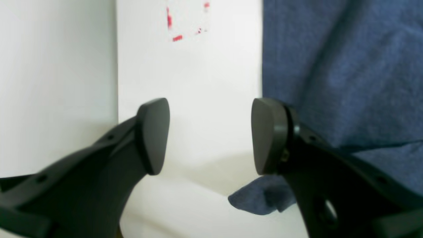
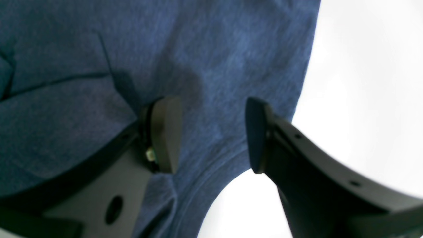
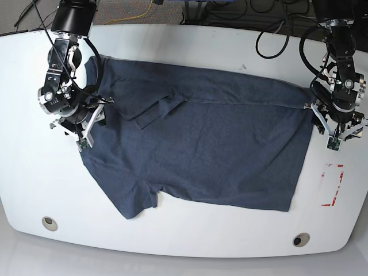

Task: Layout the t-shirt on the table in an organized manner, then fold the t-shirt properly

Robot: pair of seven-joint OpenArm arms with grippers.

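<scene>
White glossy table with rounded edges fills the base view, cables trailing off the back. The shirt is spread across the middle of it, plain side up, heathered navy cotton, matte and soft-looking against the shiny top. Collar and sleeves sit at the table's left end, the hem at the right, close to the red tape outline. One sleeve is flipped over itself near the collar, and the hem line isn't quite straight.

The left gripper hovers at the hem side with its jaws apart, nothing between the hard black pads, only bare table. A little curl of fabric pokes out under one finger, so the edge is just beside it. The right gripper is also spread open, sitting over the collar's ribbed curve, pads above cloth but not pinching. Whether the pads actually touch the fabric is hard to tell from that blurry wrist shot.

Looks like it's still the laying-out stage. To do it well, each gripper probably wants to pinch a single layer right at the edge, then pull outward gently and evenly so the knit doesn't bunch. That flipped sleeve likely needs flattening before any fold.
</scene>
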